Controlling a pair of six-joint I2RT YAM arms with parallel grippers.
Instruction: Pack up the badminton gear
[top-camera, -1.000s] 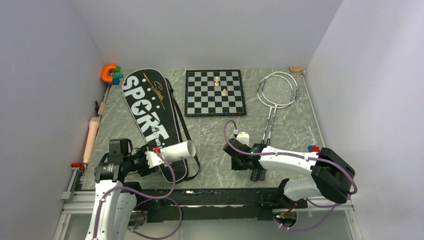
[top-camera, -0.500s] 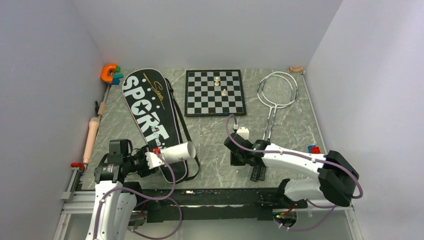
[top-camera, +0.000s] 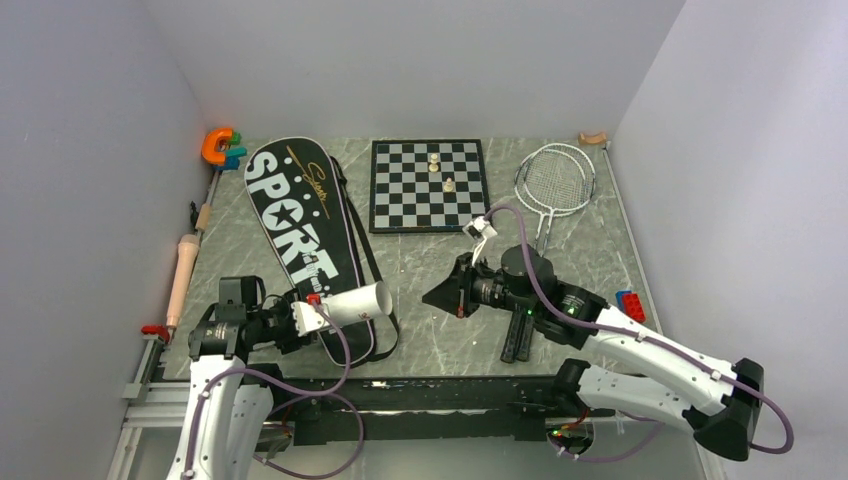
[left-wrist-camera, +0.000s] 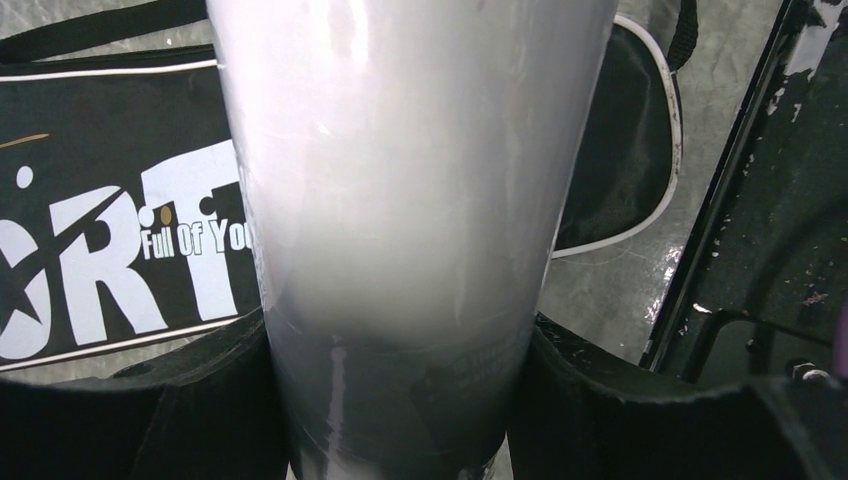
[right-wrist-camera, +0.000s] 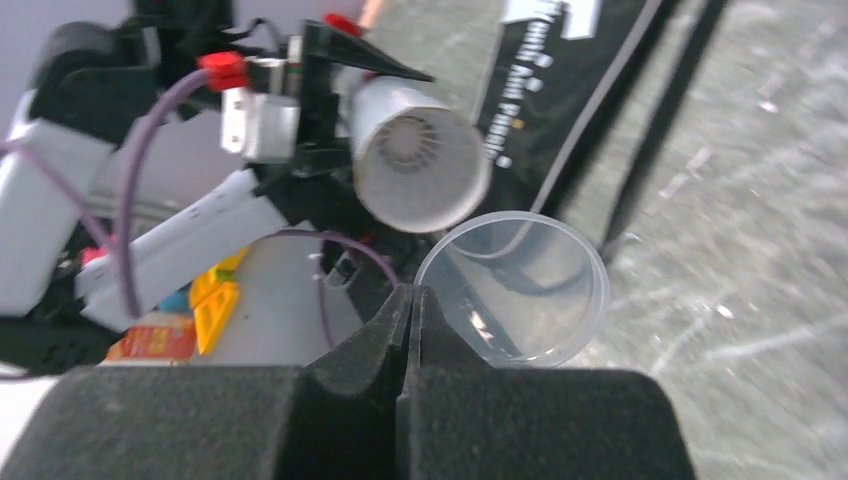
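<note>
My left gripper (top-camera: 318, 312) is shut on the long white tube (top-camera: 358, 302), held level over the narrow end of the black SPORT bag (top-camera: 295, 225). In the left wrist view the tube (left-wrist-camera: 400, 180) fills the gap between the fingers (left-wrist-camera: 600, 410), above the bag (left-wrist-camera: 100, 250). My right gripper (right-wrist-camera: 410, 300) is shut on the rim of a clear round cap (right-wrist-camera: 512, 290), raised and facing the tube's open mouth (right-wrist-camera: 418, 165), where shuttlecock feathers (right-wrist-camera: 408, 148) show inside. Two silver-headed rackets (top-camera: 553, 180) lie at the back right, with their black handles (top-camera: 518, 340) under the right arm.
A chessboard (top-camera: 430, 185) with two pieces lies at the back middle. A beige wooden rod (top-camera: 183, 275) lies along the left wall, with an orange-and-green toy (top-camera: 220, 147) in the back left corner. A red-and-blue brick (top-camera: 630, 300) sits at the right.
My right arm has risen from the table beside the racket handles and swung left towards the tube's mouth, carrying the clear cap. The left arm and tube have not moved.
</note>
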